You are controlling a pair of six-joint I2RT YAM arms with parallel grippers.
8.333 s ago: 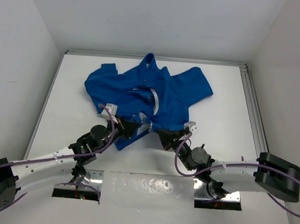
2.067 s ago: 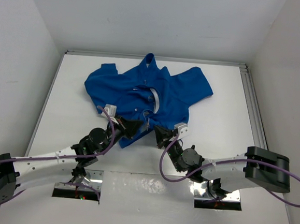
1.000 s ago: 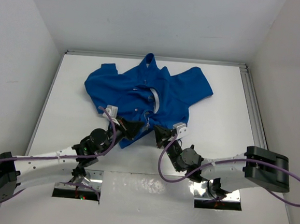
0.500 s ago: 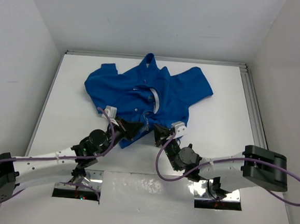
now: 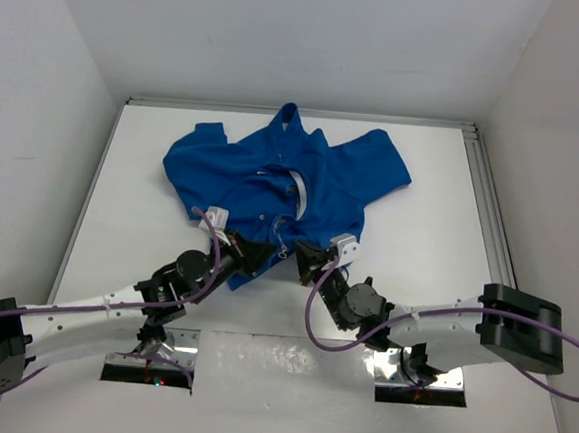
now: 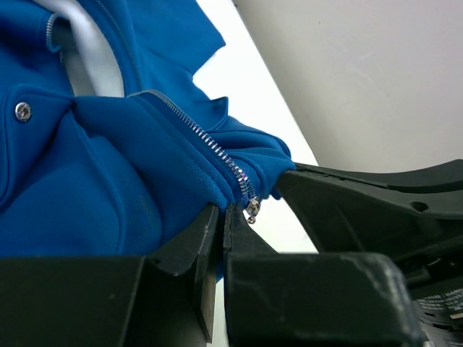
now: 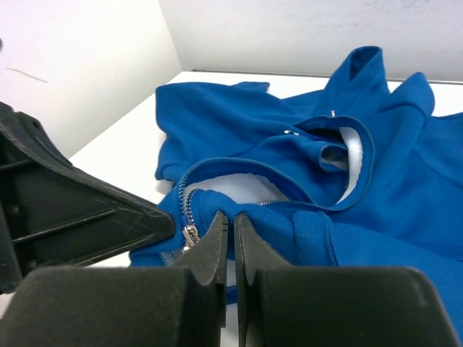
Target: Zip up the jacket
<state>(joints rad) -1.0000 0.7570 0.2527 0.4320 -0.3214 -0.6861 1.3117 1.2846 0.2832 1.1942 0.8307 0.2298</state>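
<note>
Nearest you, your left gripper (image 6: 219,217) and right gripper (image 7: 230,224) are each clamped on the hem of the jacket (image 5: 273,175), either side of the zipper pull (image 6: 251,210). If either pinch slips, the zipper halves likely misalign and jam. The jacket lies spread on the table (image 5: 417,247), collar farthest. Your grippers sit closer together than before.

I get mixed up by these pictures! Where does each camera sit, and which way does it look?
Top external: above and behind the arms, looking down on the table; both arms and the jacket show.
Left wrist: on the left arm, looking along the left gripper at the zipper pull.
Right wrist: on the right arm, looking past the right gripper up the zipper.
Shared: both wrist views show the pull and the other gripper.
</note>
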